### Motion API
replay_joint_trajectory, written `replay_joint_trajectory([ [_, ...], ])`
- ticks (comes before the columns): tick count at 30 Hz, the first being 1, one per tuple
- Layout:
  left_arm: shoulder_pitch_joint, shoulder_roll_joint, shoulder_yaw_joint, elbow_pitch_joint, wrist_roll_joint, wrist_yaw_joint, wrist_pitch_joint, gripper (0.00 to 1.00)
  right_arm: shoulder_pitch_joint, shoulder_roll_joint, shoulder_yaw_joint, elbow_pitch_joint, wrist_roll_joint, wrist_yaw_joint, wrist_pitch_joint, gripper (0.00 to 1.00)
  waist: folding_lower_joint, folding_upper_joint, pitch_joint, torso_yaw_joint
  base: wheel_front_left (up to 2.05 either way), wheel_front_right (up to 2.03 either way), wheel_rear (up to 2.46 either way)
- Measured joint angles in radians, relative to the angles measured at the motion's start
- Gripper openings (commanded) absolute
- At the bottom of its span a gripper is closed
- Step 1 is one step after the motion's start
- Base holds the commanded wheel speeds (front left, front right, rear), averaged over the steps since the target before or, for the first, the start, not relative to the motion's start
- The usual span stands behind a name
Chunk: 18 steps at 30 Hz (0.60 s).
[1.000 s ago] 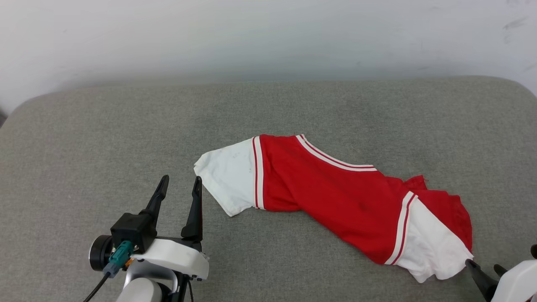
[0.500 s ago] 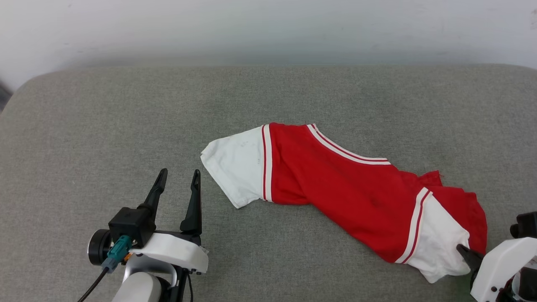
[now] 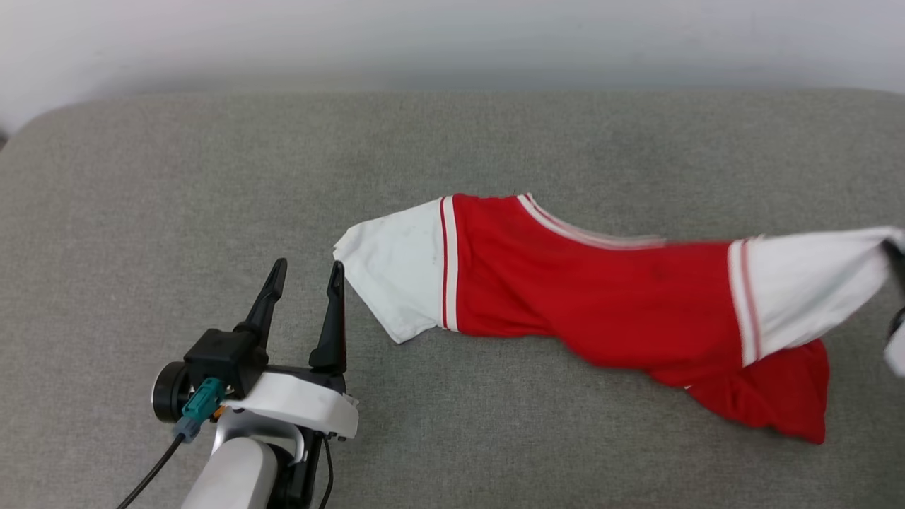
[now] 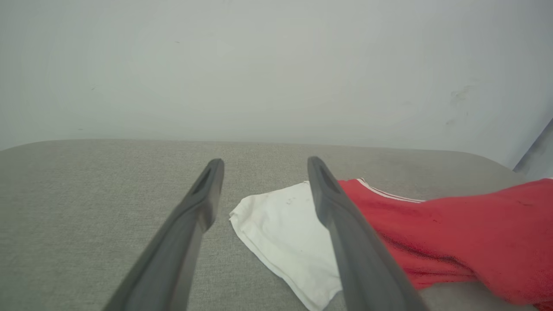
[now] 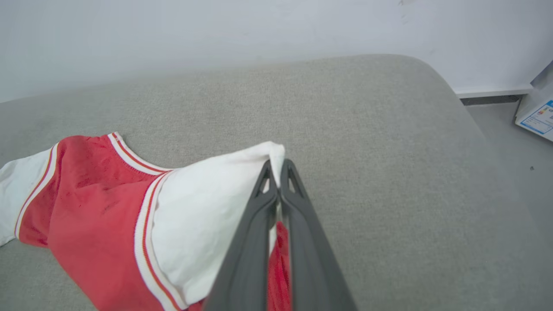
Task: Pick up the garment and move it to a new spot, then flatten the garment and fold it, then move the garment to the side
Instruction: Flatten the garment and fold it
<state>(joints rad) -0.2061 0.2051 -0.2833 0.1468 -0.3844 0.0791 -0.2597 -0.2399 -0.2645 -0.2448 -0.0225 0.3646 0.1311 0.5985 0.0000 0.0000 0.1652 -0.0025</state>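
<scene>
right tool: pinched tight on the white sleeve at its cuff; no gap between the fingers.
why this grip: we judge the cuff is the handle for carrying the garment to a new spot. One corner held means the rest trails.
left tool: fingers spread wide, holding nothing, at 7 o'clock in the head view. It sits just beside the other white sleeve.
why parked there: we read it as waiting to take that sleeve, so both ends can be pulled flat later.
garment place: on the grey desk, stretched from centre out to 3 o'clock. The 3 o'clock end is raised and the 9 o'clock sleeve lies flat.
garment look: red body, white short sleeves, red-and-white stripe trim at the sleeve seams and along the upper edge.
garment state: bunched into a long band, not spread. A red fold hangs loose at 4 o'clock, under the held sleeve.
task stage: we put it at the pick-and-move step, with flattening and folding not yet done.
</scene>
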Motion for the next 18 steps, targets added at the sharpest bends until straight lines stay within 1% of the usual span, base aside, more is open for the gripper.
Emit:
replay_joint_trajectory([
  [3, -0.018, -0.004, -0.006, -0.002, 0.003, -0.008, 0.0, 1.0, -0.073, -0.048, -0.061, 0.073, -0.01, 0.0, -0.048, 0.0, 0.0, 0.0, 0.029, 0.006, 0.0, 0.0, 0.0],
  [6, -0.036, -0.007, -0.005, -0.004, 0.007, -0.014, 0.0, 1.0, -0.121, -0.075, -0.118, 0.169, -0.016, 0.0, -0.098, 0.0, 0.0, 0.0, 0.062, 0.014, 0.0, 0.0, 0.0],
  [7, -0.044, -0.008, -0.006, -0.002, 0.012, -0.017, 0.0, 1.0, -0.129, -0.078, -0.147, 0.248, -0.021, 0.0, -0.129, 0.0, 0.0, 0.0, 0.083, 0.019, 0.0, 0.0, 0.0],
  [11, -0.051, -0.011, -0.005, 0.001, 0.015, -0.02, 0.0, 1.0, -0.131, -0.066, -0.184, 0.413, -0.025, 0.0, -0.203, 0.0, 0.0, 0.0, 0.119, 0.028, 0.0, 0.0, 0.0],
  [15, -0.062, -0.012, -0.001, 0.002, 0.02, -0.024, -0.001, 1.0, -0.131, -0.049, -0.187, 0.553, -0.029, 0.0, -0.28, 0.0, 0.0001, 0.0, 0.136, 0.035, 0.0, 0.0, 0.0],
  [16, -0.062, -0.012, 0.0, 0.003, 0.022, -0.025, -0.002, 1.0, -0.131, -0.049, -0.187, 0.583, -0.03, 0.0, -0.3, 0.23, 0.0001, 0.0, 0.137, 0.035, 0.0, 0.0, 0.0],
  [17, -0.062, -0.012, 0.001, 0.003, 0.023, -0.026, -0.002, 1.0, -0.132, -0.05, -0.185, 0.609, -0.03, 0.0, -0.317, 0.71, 0.0, 0.0, 0.136, 0.034, 0.0, 0.0, 0.0],
  [18, -0.062, -0.012, 0.002, 0.003, 0.024, -0.025, -0.002, 1.0, -0.135, -0.052, -0.179, 0.63, -0.03, 0.0, -0.336, 1.0, 0.0, 0.0, 0.134, 0.032, 0.0, 0.0, 0.0],
])
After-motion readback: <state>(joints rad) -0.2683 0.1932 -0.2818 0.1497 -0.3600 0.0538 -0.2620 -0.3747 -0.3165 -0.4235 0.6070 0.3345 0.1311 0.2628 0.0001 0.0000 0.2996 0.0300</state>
